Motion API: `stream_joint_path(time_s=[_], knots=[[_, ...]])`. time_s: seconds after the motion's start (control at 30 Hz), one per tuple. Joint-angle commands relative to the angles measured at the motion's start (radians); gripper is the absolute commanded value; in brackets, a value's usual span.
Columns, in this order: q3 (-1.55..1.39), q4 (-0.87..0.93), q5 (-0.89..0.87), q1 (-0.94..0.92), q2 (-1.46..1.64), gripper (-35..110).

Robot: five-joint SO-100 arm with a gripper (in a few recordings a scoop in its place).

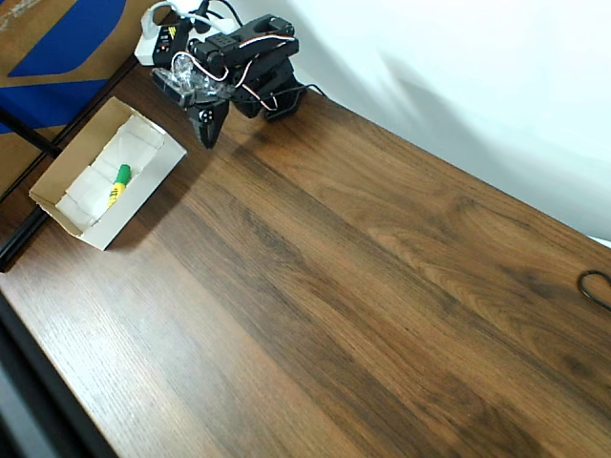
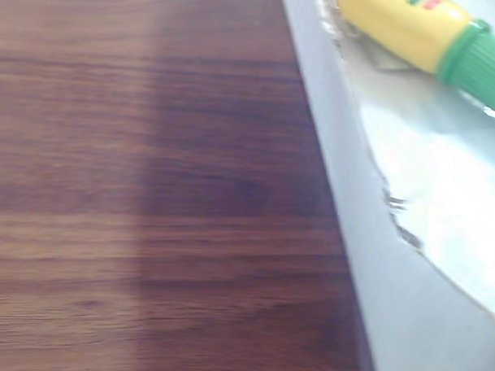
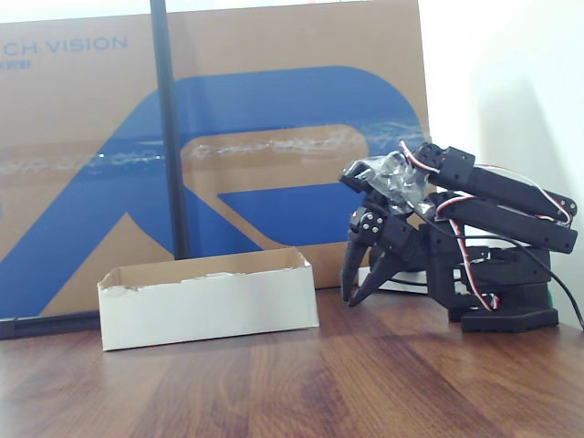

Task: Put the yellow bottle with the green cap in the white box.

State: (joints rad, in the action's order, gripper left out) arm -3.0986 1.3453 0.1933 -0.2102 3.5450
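The black two-finger tool (image 3: 363, 278) is seen folded back close to the arm's base, its fingers pointing down toward the dark wood-grain table (image 1: 363, 286) and shut together with nothing between them. In the overhead view the tool (image 1: 207, 126) hangs just beside the upper right corner of the long shallow white cardboard box with tan rim edges (image 1: 143, 191), clear of its wall. The small yellow plastic bottle with the narrow green cap (image 1: 117, 185) is found lying on its side inside that box, among the white folded dividers, down and to the left of the tool in the overhead view. Its long axis runs roughly along the length of the box, with the cap end turned toward the tool. In the wrist view the bottle (image 2: 416, 28) is caught at the upper right, resting on the white lining beyond the box wall (image 2: 351, 238), green cap to the right. From the fixed view the box (image 3: 210, 306) is seen left of the tool, its wall hiding the contents. The placement is judged to be complete, and nothing more would seem to remain.
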Motion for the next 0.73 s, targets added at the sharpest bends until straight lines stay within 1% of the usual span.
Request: stream_joint_path(time_s=[0.0,0.2,0.7], knots=[[0.003,0.173,0.008,0.0,0.021,0],[0.005,0.173,-0.031,-0.005,0.021,0],[0.005,0.173,-0.032,-0.005,0.021,0]])
